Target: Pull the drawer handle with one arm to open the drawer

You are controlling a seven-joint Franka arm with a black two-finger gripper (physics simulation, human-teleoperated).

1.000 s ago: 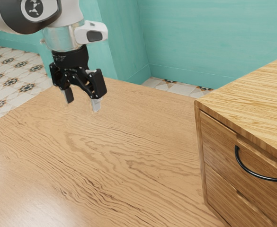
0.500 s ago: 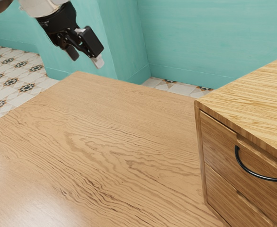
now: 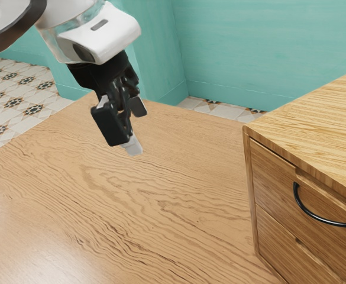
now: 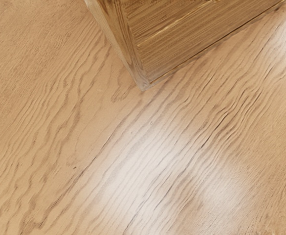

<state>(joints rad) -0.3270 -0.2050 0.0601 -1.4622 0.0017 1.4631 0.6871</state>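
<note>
A wooden drawer cabinet (image 3: 314,127) stands on the table at the exterior view's right. Its upper drawer front (image 3: 276,177) carries a black curved handle (image 3: 318,214) and sits flush with the cabinet face. My black gripper (image 3: 135,126) hangs above the table well to the left of the cabinet, turned sideways, open with nothing between its fingers. One silver-tipped finger (image 3: 132,144) points down toward the wood. In the wrist view the cabinet's lower corner (image 4: 143,73) lies ahead of my hand, across bare table.
The broad wooden table (image 3: 149,201) spreads between my gripper and the cabinet. Teal walls (image 3: 261,41) rise behind it, and tiled floor (image 3: 13,100) lies beyond the table's far left edge. A lower drawer front (image 3: 291,251) sits under the handled one.
My hand rose toward the upper left half a second ago, then came back down, turned about its axis and shifted slightly toward the cabinet. The drawer has not moved.
</note>
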